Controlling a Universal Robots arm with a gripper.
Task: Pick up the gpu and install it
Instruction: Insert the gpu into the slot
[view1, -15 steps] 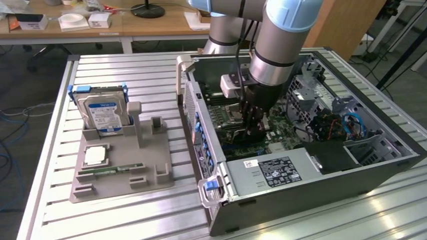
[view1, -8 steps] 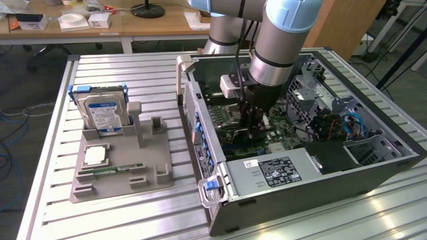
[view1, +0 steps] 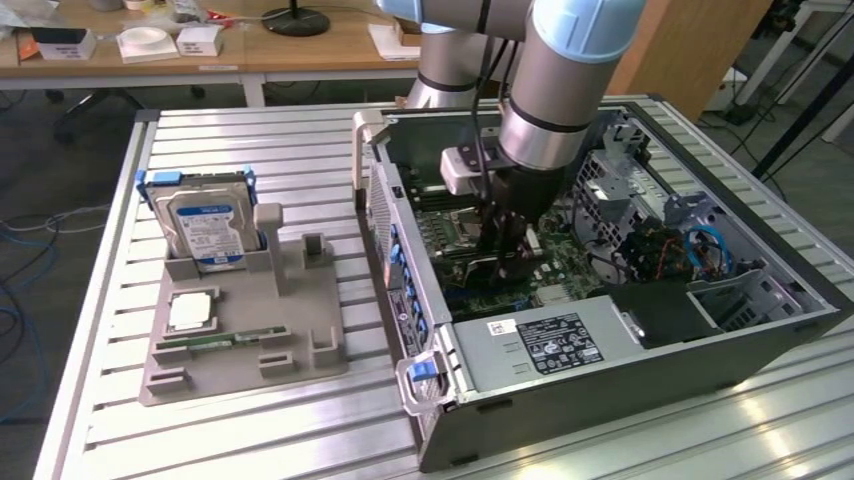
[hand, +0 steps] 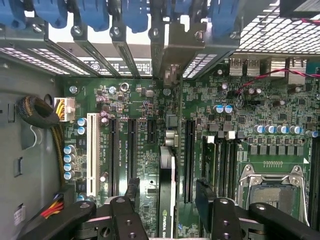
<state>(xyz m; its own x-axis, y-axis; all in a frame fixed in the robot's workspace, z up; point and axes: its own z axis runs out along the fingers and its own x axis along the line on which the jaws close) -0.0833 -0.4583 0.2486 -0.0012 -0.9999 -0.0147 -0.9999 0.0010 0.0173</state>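
One gpu (hand: 167, 192), a thin dark card seen edge-on from the wrist view, stands upright on the green motherboard (hand: 150, 150) inside the open computer case (view1: 747, 350). It sits in line with one of the long black expansion slots, and its pale metal bracket end reaches toward the row of blue slot latches (hand: 125, 15) at the case's rear wall. It looks placed in its slot, though whether it is pressed fully home cannot be told.

The gripper (hand: 167, 200) hangs directly over the card with its jaws spread wide, one finger on each side of the card and neither touching it. So the card appears released, with the picking up done and the seating at least largely done.

Pale lettering on the card's edge begins with what looks like "NVIDIA", only partly legible. Beside the motherboard, nearer the case's front, a grey power supply (view1: 547, 345) carries a black label with white print too small to read.

Well apart from the case, on the slatted tabletop (view1: 107, 280), a grey holder (view1: 234, 355) keeps a silver hard drive (view1: 207, 230) with a blue and white label, unreadable, plus a slim green memory stick (view1: 220, 340).
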